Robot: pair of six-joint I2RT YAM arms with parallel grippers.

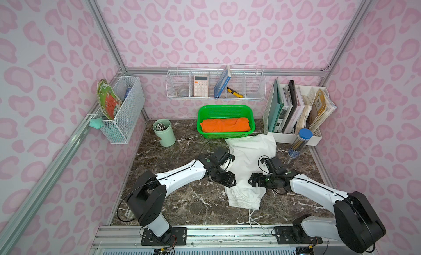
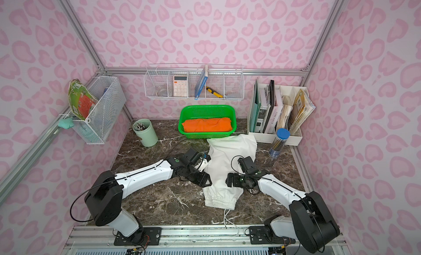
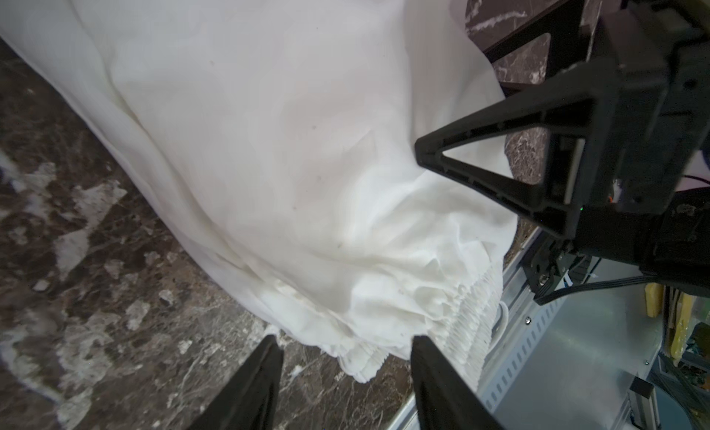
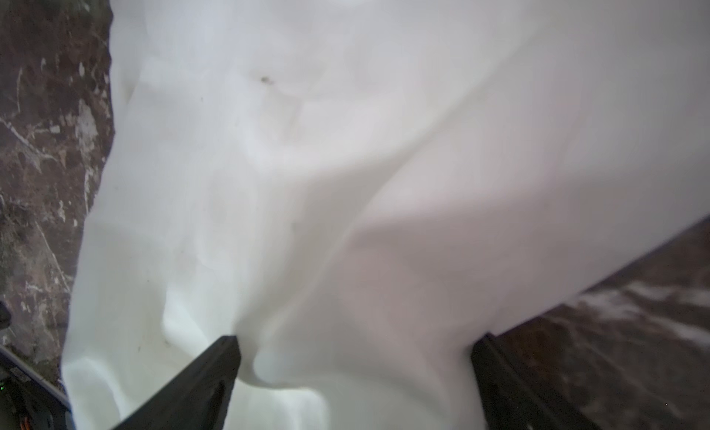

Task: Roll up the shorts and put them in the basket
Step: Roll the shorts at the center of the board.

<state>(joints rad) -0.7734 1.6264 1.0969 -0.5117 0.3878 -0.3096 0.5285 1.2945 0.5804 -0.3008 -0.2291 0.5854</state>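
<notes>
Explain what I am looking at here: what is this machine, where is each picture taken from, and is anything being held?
Two robot arms stand at a marble table. Both top views look down from overhead; each wrist view looks out along one arm's gripper. White shorts lie unrolled between the arms, waistband toward their bases. The left gripper and right gripper are open at the shorts, holding nothing. Behind, a green basket holds an orange cloth.

Left pincer (image 3: pixel 345 343) parted, right pincer (image 4: pixel 355 341) — seemingly — wider
</notes>
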